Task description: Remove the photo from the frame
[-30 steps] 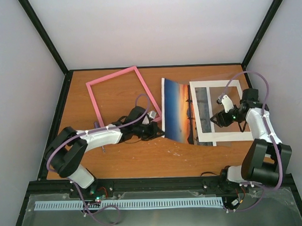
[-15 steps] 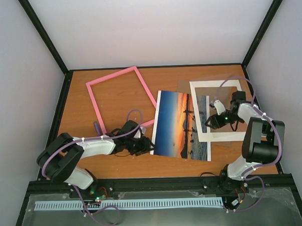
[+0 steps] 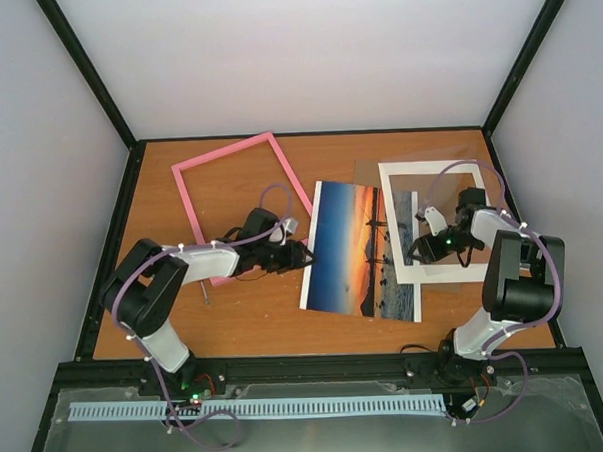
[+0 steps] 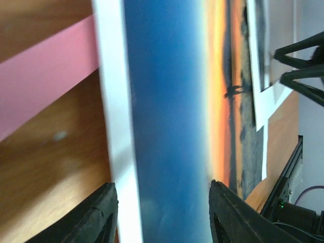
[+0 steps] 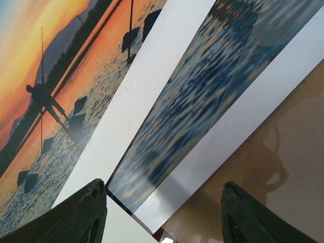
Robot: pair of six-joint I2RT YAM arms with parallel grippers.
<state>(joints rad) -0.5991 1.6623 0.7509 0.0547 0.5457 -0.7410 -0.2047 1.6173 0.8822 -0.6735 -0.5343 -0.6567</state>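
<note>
The photo, an orange sunset over blue water with a white margin, lies flat on the table right of the frame, an empty pink rectangle. My left gripper hovers open at the photo's left edge; in the left wrist view its black fingers straddle the white margin and blue band of the photo, beside a pink rail of the frame. My right gripper is open over the photo's right strip, which lies under a white mat. The right wrist view shows the photo and mat below the gripper.
A clear sheet lies with the white mat at the back right. Black cage posts and rails edge the wooden table. The right gripper's fingers show at the far side of the left wrist view.
My left gripper has opened and let go of the photo, which was lifted and bent and now lies flat, shifted toward me. The right gripper has moved slightly left over the mat.
</note>
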